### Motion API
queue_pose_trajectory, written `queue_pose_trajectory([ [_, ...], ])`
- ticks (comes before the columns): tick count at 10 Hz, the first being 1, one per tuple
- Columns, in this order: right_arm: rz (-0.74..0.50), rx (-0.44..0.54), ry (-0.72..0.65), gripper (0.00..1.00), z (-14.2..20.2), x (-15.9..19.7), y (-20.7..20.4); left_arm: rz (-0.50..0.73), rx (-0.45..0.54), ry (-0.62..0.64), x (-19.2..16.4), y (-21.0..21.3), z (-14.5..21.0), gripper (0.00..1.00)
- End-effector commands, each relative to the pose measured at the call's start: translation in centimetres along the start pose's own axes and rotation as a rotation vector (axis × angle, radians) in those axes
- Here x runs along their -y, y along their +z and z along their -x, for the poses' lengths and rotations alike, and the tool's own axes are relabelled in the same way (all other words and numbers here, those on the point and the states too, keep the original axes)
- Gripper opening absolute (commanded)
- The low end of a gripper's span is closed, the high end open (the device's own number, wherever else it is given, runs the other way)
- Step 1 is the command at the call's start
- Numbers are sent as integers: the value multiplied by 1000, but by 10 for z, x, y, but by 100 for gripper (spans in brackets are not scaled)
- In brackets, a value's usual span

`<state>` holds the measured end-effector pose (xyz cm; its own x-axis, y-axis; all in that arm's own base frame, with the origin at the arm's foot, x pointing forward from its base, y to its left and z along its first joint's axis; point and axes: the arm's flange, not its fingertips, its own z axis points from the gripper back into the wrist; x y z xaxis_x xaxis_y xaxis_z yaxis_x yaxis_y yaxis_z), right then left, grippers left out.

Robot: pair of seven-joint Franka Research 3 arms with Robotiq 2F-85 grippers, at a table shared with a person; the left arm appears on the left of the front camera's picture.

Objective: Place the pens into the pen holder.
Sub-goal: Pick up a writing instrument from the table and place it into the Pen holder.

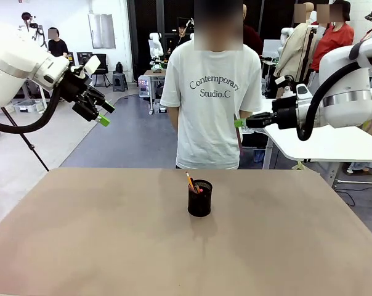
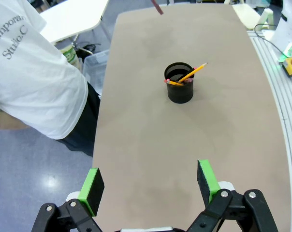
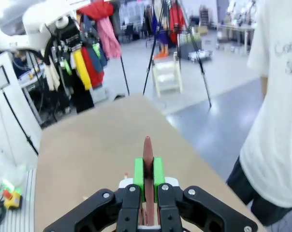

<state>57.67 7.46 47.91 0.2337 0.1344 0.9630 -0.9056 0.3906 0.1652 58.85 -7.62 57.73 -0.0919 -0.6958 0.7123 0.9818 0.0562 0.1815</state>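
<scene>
One maroon pen (image 3: 147,159) sits clamped in the right gripper (image 1: 239,123), high right of the holder (image 1: 199,198); left gripper (image 2: 151,181) gapes empty.

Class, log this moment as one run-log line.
holder: several pens inside | right gripper: shut on maroon pen | left gripper: open

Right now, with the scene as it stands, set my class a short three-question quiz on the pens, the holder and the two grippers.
1. True or false: the left gripper is open and holds nothing.
2. Which pen is clamped in the right gripper? A yellow-orange, B maroon, C black with red ends.
3. Fill in: the yellow-orange pen leans inside the ____.

Key: 1 true. 2 B, the maroon pen sticks out between the green pads. 3 pen holder, standing on the table.
</scene>
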Motion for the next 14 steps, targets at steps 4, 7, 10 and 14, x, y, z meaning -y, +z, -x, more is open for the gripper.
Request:
queue_pose_trajectory([
  [4, 2, 52, -3, 0, 0, 1, 3, -5, -1, -7, 1, 2, 0, 100],
  [7, -6, 58, -24, 0, 3, 2, 6, -5, -1, -7, 1, 2, 0, 100],
  [10, -130, 149, 91, 0, 14, -7, -43, -5, -1, -7, 1, 2, 0, 100],
  [14, -205, 58, 139, 0, 44, -23, -99, -5, -1, -7, 1, 2, 0, 100],
])
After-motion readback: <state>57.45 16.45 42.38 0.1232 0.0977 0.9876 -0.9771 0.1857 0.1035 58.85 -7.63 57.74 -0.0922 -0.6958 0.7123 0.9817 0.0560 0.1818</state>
